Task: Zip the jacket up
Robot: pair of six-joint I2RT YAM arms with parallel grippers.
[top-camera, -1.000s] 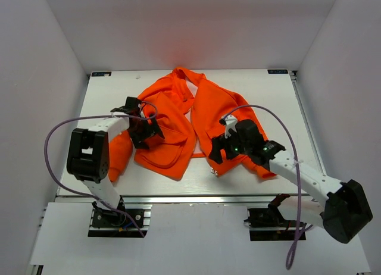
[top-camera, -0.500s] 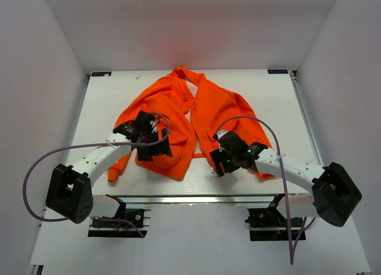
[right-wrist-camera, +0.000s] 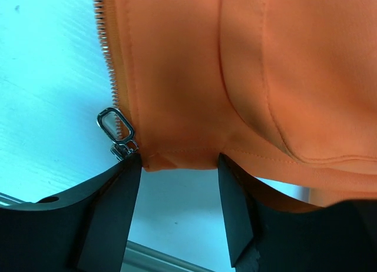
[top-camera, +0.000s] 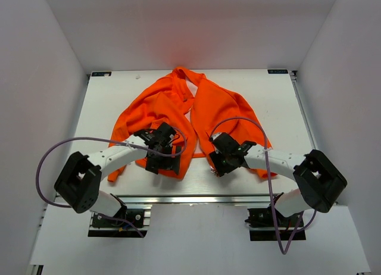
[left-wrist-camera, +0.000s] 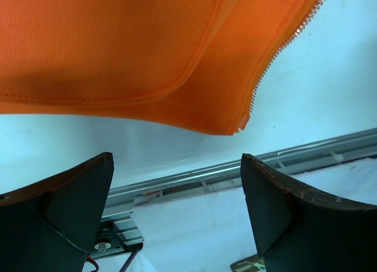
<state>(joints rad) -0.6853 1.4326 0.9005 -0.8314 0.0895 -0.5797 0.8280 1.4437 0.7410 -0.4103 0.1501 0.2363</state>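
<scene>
**Task status.** The jacket (top-camera: 217, 111) is unzipped. Its two front panels lie apart, meeting only at the collar (top-camera: 186, 78), with a strip of the jacket's pale inner back between them. The zipper slider with its metal pull (right-wrist-camera: 115, 129) sits at the bottom corner of one panel, at the foot of that panel's teeth (right-wrist-camera: 106, 42). The other panel's teeth (left-wrist-camera: 277, 54) end free at its own bottom corner. Judged from this, nothing is joined. Bringing the two bottom ends together, seating one in the slider and running the slider up all remain to be done.

**Position and orientation.** The jacket lies flat on the middle of the table. Its long axis runs from the table's far edge to its near edge. The collar points to the far edge and the hem to the near edge.

**Grippers.** The left gripper (left-wrist-camera: 177, 159) is fully released and holds nothing. It is above the hem end of the panel without the slider. The right gripper (right-wrist-camera: 177, 163) has its jaws apart, bracketing the hem corner just beside the slider. The fabric is not pinched.
</scene>
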